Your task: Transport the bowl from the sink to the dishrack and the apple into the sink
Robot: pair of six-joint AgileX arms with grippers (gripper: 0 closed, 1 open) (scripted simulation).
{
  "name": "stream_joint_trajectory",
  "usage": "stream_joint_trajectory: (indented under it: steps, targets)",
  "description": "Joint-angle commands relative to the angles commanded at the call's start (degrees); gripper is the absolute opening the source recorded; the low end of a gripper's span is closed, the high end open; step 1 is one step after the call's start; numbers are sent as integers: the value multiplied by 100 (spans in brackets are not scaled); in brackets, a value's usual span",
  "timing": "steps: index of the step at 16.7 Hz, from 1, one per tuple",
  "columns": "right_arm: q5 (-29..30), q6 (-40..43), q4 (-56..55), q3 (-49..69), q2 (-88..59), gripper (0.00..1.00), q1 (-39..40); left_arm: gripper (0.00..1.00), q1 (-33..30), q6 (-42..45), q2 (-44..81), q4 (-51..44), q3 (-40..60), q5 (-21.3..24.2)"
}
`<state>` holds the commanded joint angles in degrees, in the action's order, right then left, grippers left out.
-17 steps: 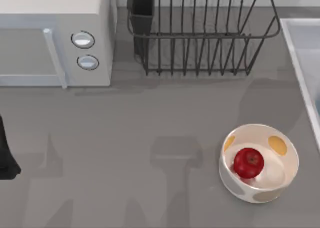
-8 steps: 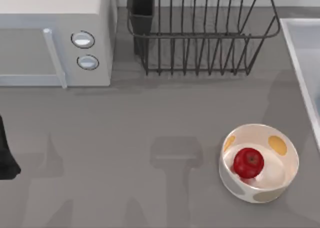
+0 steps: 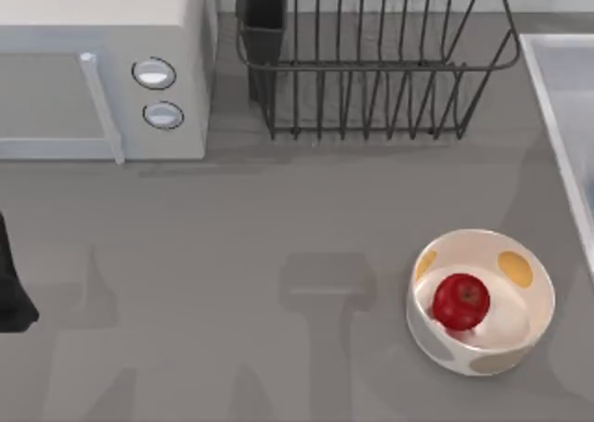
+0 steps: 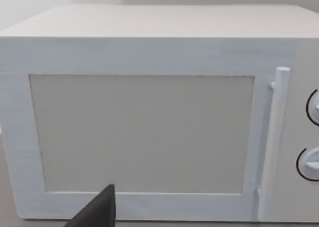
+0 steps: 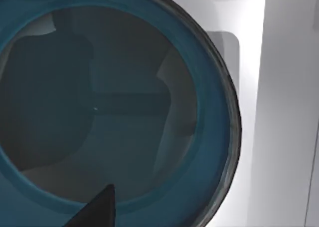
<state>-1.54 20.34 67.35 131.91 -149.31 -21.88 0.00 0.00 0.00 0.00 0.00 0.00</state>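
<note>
My right pincer hangs right above the teal-blue bowl in the sink; I cannot tell its grip. My left arm waits at the desk's left edge, facing the microwave. The apple sits in the white bowl.

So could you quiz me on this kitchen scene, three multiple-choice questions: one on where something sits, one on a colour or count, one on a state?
1. Where is the apple?
A. in the sink
B. in the white spotted bowl
C. on the microwave

2. How many round knobs are on the microwave front?
A. two
B. four
C. none

3. What does the dishrack hold between its bars?
A. nothing
B. the teal bowl
C. the apple

Answers:
1 B, the apple rests inside that bowl.
2 A, two knobs, stacked.
3 A, the teal bowl lies in the sink, under the right wrist camera.
</note>
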Motion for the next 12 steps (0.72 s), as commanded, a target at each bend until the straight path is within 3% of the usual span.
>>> stream_joint_trajectory:
  steps: [5, 10, 12]
  targets:
    - [10, -16, -1037, -476, -528, 100, 18, 100, 0, 0, 0, 0, 0, 0]
    - [11, -19, -1118, -524, -580, 100, 20, 100, 0, 0, 0, 0, 0, 0]
    - [11, -19, -1118, -524, -580, 85, 20, 100, 0, 0, 0, 0, 0, 0]
